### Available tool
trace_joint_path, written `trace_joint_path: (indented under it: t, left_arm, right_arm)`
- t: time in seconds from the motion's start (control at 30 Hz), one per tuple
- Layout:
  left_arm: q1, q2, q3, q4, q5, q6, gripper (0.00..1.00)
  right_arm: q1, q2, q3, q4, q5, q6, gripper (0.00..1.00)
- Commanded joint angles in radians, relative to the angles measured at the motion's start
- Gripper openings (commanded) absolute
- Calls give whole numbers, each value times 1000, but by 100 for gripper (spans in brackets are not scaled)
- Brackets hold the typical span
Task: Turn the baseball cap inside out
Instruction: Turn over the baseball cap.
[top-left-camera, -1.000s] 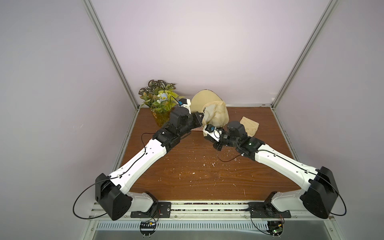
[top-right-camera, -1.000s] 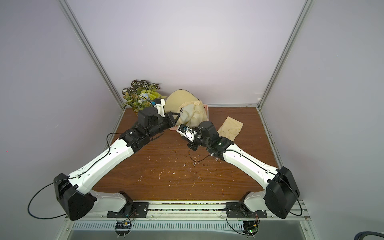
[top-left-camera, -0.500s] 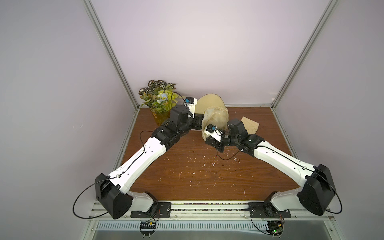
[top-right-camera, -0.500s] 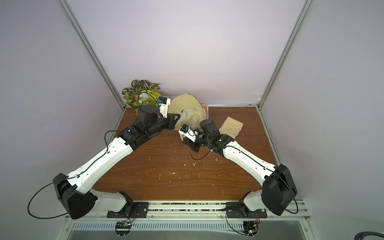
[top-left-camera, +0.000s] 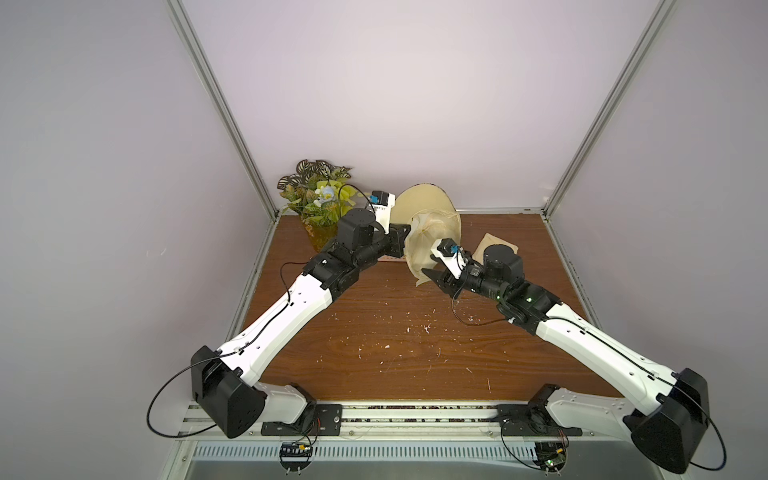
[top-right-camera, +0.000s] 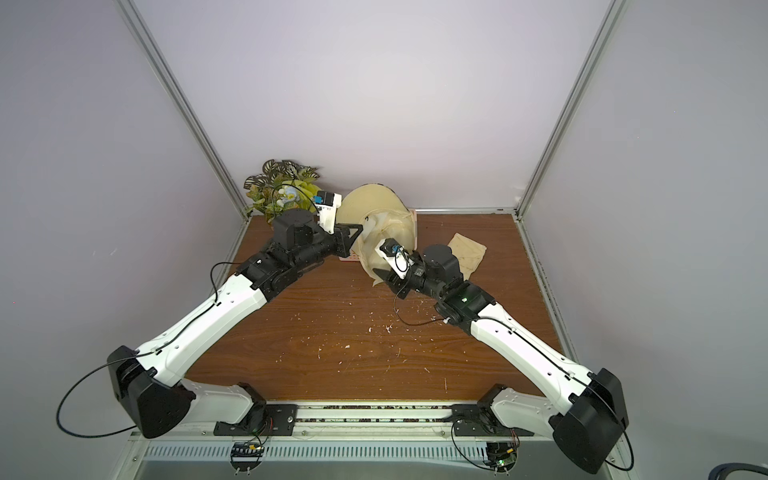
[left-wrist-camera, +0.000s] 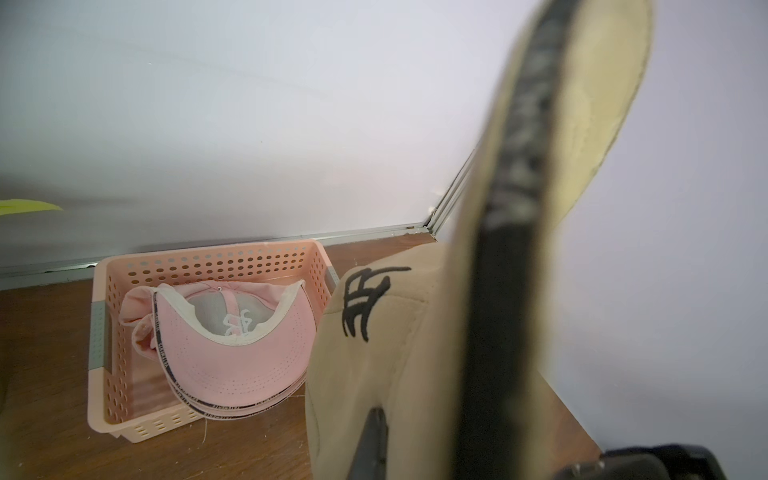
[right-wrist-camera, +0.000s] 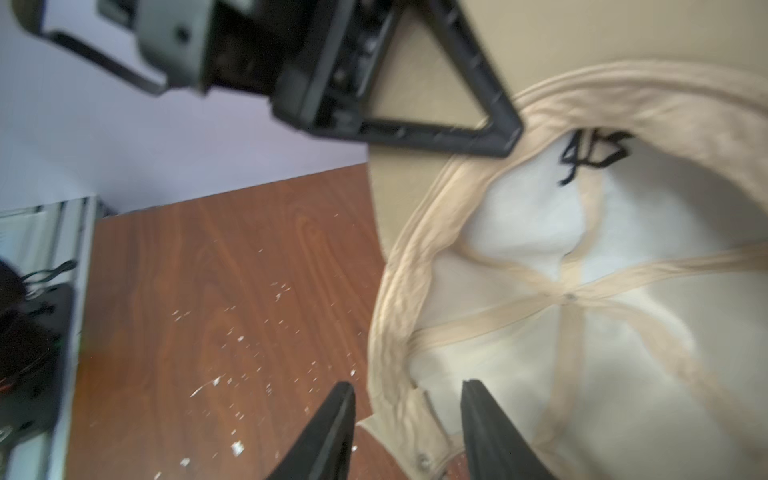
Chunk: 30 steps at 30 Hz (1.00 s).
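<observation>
Right gripper (right-wrist-camera: 409, 415) jaws now parted, one tan cap (top-left-camera: 428, 232), two pink caps (left-wrist-camera: 232, 345)

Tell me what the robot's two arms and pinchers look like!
Both arms are white tubes with chunky black joints and black boxes at the bottom. Thin black cables loop beside them. The right arm has little green lights near its wrist. The left arm matches it. The left gripper is a black triangle frame; the right gripper ends in two pointed black fingers. A small white camera sits on each wrist.

Matt tan cloth cap (top-left-camera: 428, 237); glossy wood-grain table (top-left-camera: 374, 332).
</observation>
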Motion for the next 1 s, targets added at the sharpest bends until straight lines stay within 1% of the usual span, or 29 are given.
trace_joint_path:
  t: [0.0,0.07,0.17,0.23,0.3,0.33,0.4,0.47,0.5,0.57,0.63,0.67,0.73,0.8,0.97]
  left_arm:
    - [9,-12,-3,39,65,8,0]
    - [8,-18,-4,46,94,-2,0]
    - [6,-26,-3,52,135,-14,0]
    - [6,-33,-1,34,106,-16,0]
    - [6,-41,0,13,49,-16,0]
    - [6,-45,-1,4,25,-17,0]
    - [6,-48,1,-2,15,-15,0]
    - [5,-48,-3,-7,0,-8,0]
    - [2,-45,-4,-12,-10,0,0]
    - [-1,-33,1,-36,-41,15,0]
    - [-9,-20,4,-47,-43,27,0]
    - [-15,-17,6,-47,-43,30,0]
    - [-34,-8,9,-45,-36,42,0]
    - [-53,2,22,-47,-19,49,0]
    - [-75,17,39,-26,99,30,0]
  right_arm:
    - [7,36,6,139,206,62,47]
    - [14,83,27,145,291,55,49]
    - [39,160,53,153,486,50,53]
    - [51,205,64,140,647,57,55]
    - [52,241,73,98,754,80,57]
    - [52,259,74,75,797,90,58]
    - [53,282,73,36,845,101,59]
    - [52,280,71,11,838,108,60]
    - [51,264,65,16,812,108,60]
    - [51,211,48,55,711,86,61]
    - [51,142,9,140,546,63,61]
    - [51,114,-10,181,483,54,61]
    - [51,78,-37,266,401,55,61]
    - [51,81,-24,293,380,64,59]
    - [51,133,11,360,396,83,49]
